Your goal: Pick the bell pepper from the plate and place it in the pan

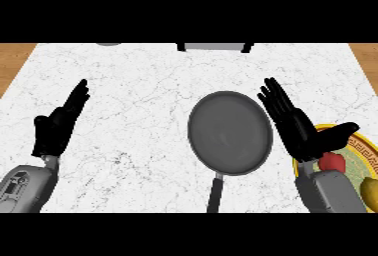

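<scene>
red bell pepper (333, 162): partly hidden, lying on the plate | round yellow plate with patterned rim (365, 145): at the counter's right edge, partly hidden | dark grey round metal pan (230, 132): empty, mid-counter, left of plate, black handle toward the near edge

Left hand (55, 129) and right hand (295, 125), fingers straight, open.

plate (362, 145) cut by right edge, bell pepper (334, 161) perhaps half hidden
</scene>
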`<state>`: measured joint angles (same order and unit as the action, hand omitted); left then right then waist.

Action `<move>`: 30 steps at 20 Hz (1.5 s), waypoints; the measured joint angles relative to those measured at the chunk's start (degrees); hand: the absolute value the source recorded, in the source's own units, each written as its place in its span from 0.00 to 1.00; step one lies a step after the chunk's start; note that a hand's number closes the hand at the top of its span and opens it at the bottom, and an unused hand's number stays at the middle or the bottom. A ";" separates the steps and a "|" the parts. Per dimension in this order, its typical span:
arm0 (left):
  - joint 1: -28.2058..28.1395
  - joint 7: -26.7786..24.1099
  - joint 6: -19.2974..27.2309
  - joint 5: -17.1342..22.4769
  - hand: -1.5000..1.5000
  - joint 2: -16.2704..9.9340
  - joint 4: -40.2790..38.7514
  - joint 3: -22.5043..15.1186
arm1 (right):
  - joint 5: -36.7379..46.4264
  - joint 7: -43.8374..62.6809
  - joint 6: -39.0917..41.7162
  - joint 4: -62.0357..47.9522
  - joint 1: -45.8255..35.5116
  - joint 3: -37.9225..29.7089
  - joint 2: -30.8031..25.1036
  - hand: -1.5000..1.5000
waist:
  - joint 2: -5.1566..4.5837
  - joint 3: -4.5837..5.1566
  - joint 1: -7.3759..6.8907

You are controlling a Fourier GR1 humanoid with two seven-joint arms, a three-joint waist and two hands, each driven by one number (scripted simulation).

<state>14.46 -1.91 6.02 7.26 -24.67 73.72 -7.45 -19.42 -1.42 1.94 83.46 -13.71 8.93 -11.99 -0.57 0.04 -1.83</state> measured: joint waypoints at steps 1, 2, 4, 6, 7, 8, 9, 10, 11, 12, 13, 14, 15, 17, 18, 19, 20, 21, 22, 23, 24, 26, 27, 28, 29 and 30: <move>-0.47 0.10 0.48 -0.52 0.50 0.15 0.12 0.15 | 0.26 -0.33 -0.35 0.03 0.32 -0.65 -0.12 0.00 | 0.13 -0.02 0.37; -1.12 0.41 0.60 -0.71 0.50 -0.13 0.49 0.24 | 0.22 -0.65 -1.44 0.25 0.37 -2.47 -0.82 0.00 | 0.27 -0.03 0.68; -2.92 0.86 1.85 -1.60 0.50 -0.11 1.16 0.00 | 0.48 -2.29 -5.06 0.67 0.57 -7.31 -2.35 0.00 | 0.56 -0.07 1.28; -4.64 1.58 2.89 -2.40 0.50 -0.71 1.52 0.08 | 0.42 -4.15 -9.38 0.55 0.68 -13.65 -4.46 0.00 | 0.82 -0.13 1.94; -5.25 1.80 3.13 -2.51 0.50 -0.65 1.49 0.00 | 4.07 -3.89 -10.95 -0.70 2.30 -14.18 -7.70 0.00 | 0.60 0.18 2.45; -6.08 1.96 3.35 -2.45 0.50 -0.62 1.39 0.11 | 5.29 -3.32 -14.31 -2.15 4.03 -16.60 -8.68 0.00 | 0.57 0.20 3.26; -6.80 2.27 3.54 -2.27 0.50 -0.74 1.36 0.40 | 5.38 -3.03 -17.95 -2.91 5.48 -19.55 -8.66 0.00 | 0.75 0.14 4.15; -7.76 2.42 3.78 -2.25 0.50 -0.58 1.50 0.35 | 5.19 -2.82 -21.18 -3.38 7.19 -22.12 -8.17 0.00 | 0.93 0.09 4.68; -8.78 2.68 4.27 -2.45 0.50 -0.23 2.11 0.03 | 5.17 -2.47 -23.73 -3.45 9.37 -24.08 -7.81 0.00 | 1.11 0.06 4.89; -9.60 3.14 4.55 -2.59 0.50 -0.08 2.79 -0.25 | 5.30 -1.54 -25.89 -2.54 11.72 -25.29 -7.43 0.00 | 1.23 0.05 4.96; -10.63 3.27 4.79 -2.80 0.50 0.06 3.63 -0.58 | 5.87 -1.07 -27.50 -1.78 14.65 -26.14 -7.26 0.00 | 1.29 0.06 4.88; -11.48 3.45 4.90 -3.00 0.50 0.19 4.40 -0.95 | 6.74 -0.28 -28.44 -0.66 17.50 -26.56 -7.72 0.00 | 1.26 0.05 4.65; -12.46 3.48 5.03 -3.19 0.50 0.28 5.31 -1.27 | 8.33 0.93 -29.48 0.23 19.98 -26.39 -8.52 0.00 | 1.23 0.07 4.28; -13.71 3.78 5.42 -3.68 0.50 0.33 6.82 -1.76 | 11.43 3.54 -29.48 2.67 24.97 -25.63 -11.53 0.00 | 1.17 0.12 3.92; -14.68 3.69 5.34 -3.75 0.50 0.14 7.76 -1.87 | 12.75 5.00 -29.30 4.59 27.53 -25.21 -12.84 0.00 | 1.15 0.12 3.71; -14.73 4.26 5.40 -3.81 0.50 0.17 8.61 -1.94 | 13.92 6.73 -28.98 6.21 29.49 -24.81 -14.11 0.00 | 1.08 0.12 3.48; -15.15 4.54 5.46 -4.02 0.50 0.26 9.38 -2.21 | 14.94 8.92 -28.42 8.38 31.18 -24.37 -15.61 0.00 | 1.02 0.11 3.27; -15.40 5.21 5.44 -4.25 0.50 0.23 10.45 -2.56 | 15.98 10.71 -27.60 9.89 32.54 -23.82 -17.09 0.00 | 0.97 0.11 3.02; -15.65 5.83 5.76 -4.60 0.50 0.36 11.57 -2.84 | 16.81 13.12 -26.73 11.34 33.13 -23.29 -18.63 0.00 | 0.91 0.09 2.72; -16.15 6.39 5.87 -4.68 0.50 0.39 12.64 -2.91 | 17.19 15.17 -25.52 13.21 34.31 -23.07 -20.01 0.00 | 0.88 0.09 2.56; -16.09 7.37 5.96 -4.79 0.50 0.36 13.51 -2.96 | 17.44 17.13 -24.11 15.29 35.30 -22.62 -21.32 0.00 | 0.86 0.08 2.50; -16.48 8.08 5.85 -4.96 0.50 0.43 14.60 -3.16 | 17.35 21.99 -21.02 18.93 35.67 -22.10 -24.52 0.00 | 0.79 0.08 2.20; -16.80 8.12 6.13 -5.20 0.50 0.73 15.17 -3.22 | 16.75 23.44 -19.18 20.01 35.54 -22.19 -25.76 0.00 | 0.77 0.07 2.09; -17.12 8.06 6.24 -5.52 0.50 0.84 15.55 -3.33 | 16.27 25.97 -17.73 21.81 35.09 -22.07 -27.09 0.00 | 0.74 0.06 1.98; -16.93 7.90 5.89 -5.54 0.50 0.92 15.19 -3.22 | 15.89 27.76 -16.31 22.72 34.23 -21.71 -27.97 0.00 | 0.70 0.06 1.91; -17.17 7.95 5.74 -5.66 0.50 0.79 15.47 -3.05 | 15.46 30.04 -14.97 23.79 33.39 -21.59 -29.04 0.00 | 0.67 0.05 1.80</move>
<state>-2.71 6.04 11.76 1.60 -23.88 89.19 -10.49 -3.96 28.61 -13.02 107.26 19.67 -12.66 -41.03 0.10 0.09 -0.02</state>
